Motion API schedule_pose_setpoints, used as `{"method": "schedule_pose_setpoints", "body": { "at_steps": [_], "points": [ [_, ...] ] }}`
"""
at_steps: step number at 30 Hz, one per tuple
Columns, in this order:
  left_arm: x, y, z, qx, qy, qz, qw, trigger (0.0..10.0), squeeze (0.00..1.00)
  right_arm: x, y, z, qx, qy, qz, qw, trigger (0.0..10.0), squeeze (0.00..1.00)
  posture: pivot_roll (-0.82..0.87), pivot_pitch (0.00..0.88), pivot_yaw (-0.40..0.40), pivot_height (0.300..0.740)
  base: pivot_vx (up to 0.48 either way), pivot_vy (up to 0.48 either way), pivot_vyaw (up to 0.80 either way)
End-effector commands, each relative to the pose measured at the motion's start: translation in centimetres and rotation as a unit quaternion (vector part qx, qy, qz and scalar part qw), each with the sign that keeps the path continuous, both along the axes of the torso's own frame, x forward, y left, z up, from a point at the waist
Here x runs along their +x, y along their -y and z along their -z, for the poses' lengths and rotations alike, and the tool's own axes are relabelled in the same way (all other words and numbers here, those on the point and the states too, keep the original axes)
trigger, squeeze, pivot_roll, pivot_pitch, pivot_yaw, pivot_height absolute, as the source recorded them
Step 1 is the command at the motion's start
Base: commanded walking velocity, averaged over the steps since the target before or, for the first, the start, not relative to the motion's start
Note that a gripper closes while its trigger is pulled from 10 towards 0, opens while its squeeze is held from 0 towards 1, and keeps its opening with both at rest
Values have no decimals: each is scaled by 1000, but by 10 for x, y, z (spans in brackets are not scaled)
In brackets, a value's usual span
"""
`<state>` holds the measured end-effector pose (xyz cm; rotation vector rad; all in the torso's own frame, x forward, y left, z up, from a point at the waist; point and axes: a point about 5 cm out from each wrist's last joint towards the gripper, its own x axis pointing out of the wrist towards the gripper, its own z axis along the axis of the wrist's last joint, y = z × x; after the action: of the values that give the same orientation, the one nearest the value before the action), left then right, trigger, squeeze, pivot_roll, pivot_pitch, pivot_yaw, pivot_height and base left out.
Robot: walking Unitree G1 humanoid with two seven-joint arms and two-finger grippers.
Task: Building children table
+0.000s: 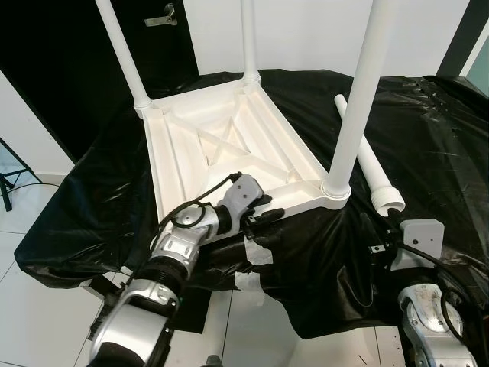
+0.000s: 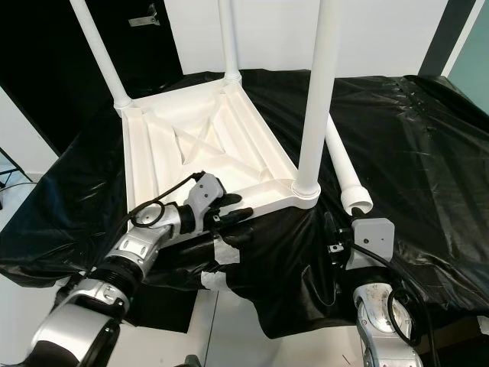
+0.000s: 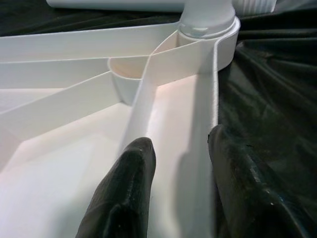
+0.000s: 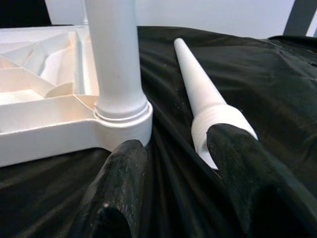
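A white children's table [image 1: 164, 172] lies upside down on a black plastic sheet [image 1: 428, 130]. Three white legs stand up from its corners: far left [image 1: 122, 50], far right [image 1: 248, 38] and near right [image 1: 355, 107]. A fourth, loose leg [image 1: 367, 164] lies on the sheet beside the near right corner, also seen as the tapered leg [image 4: 208, 99]. My left gripper [image 3: 179, 139] is open at the table's near edge, one finger inside the rim wall [image 3: 213, 99] and one outside. My right gripper [image 4: 179, 139] is open and low, pointing between the near right leg [image 4: 116, 59] and the loose leg.
The black sheet hangs over the front edge, with white tape patches [image 1: 248, 279] below my left arm. White tiled floor [image 1: 46, 321] lies in front. A black door with a handle [image 1: 160, 19] is behind on the left, a white wall behind the table.
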<state>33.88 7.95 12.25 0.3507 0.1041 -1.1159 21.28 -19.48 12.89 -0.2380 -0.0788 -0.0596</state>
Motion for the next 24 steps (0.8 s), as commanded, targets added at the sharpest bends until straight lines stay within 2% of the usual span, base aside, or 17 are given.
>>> {"method": "schedule_pose_setpoints", "body": {
  "at_steps": [1,2,3,5,7,9,13,18,20,22,24],
  "points": [
    [2,-7,7,21,-5,-31,999,10000,0,-1,-3,-1,2,5,-1,1000,10000,0,64,0,65,740,0,0,0],
    [1,-9,16,52,-16,-32,998,10000,0,-1,-2,-1,2,6,-1,1000,10000,0,64,0,65,740,0,0,0],
    [1,-9,16,52,-16,-32,998,10000,0,-1,-2,-1,2,6,-1,1000,10000,0,64,0,65,740,0,0,0],
    [-6,-15,38,128,-51,-23,990,10000,0,2,-2,-4,2,11,-1,1000,10000,0,64,0,64,740,0,0,0],
    [-9,-16,43,142,-65,-16,988,10000,0,3,-2,-5,1,13,-1,1000,10000,0,64,0,64,740,0,0,0],
    [-9,-16,43,142,-65,-16,988,10000,0,3,-2,-5,1,13,-1,1000,10000,0,64,0,64,740,0,0,0],
    [-16,-7,42,118,-89,20,989,10000,0,6,-1,-6,1,15,1,1000,10000,0,67,0,63,740,0,0,0],
    [-17,-4,39,102,-95,30,990,10000,0,8,-1,-6,2,17,2,1000,10000,0,68,0,59,740,0,0,0],
    [-17,0,32,59,-109,39,992,10000,0,10,-2,-7,1,18,1,1000,10000,0,70,0,57,740,0,0,0],
    [-17,0,32,59,-109,39,992,10000,0,10,-2,-7,1,18,1,1000,10000,0,70,0,57,740,0,0,0],
    [-18,2,28,34,-117,43,992,10000,0,11,-1,-7,-1,16,0,1000,10000,0,71,0,55,740,0,0,0]
  ]
}}
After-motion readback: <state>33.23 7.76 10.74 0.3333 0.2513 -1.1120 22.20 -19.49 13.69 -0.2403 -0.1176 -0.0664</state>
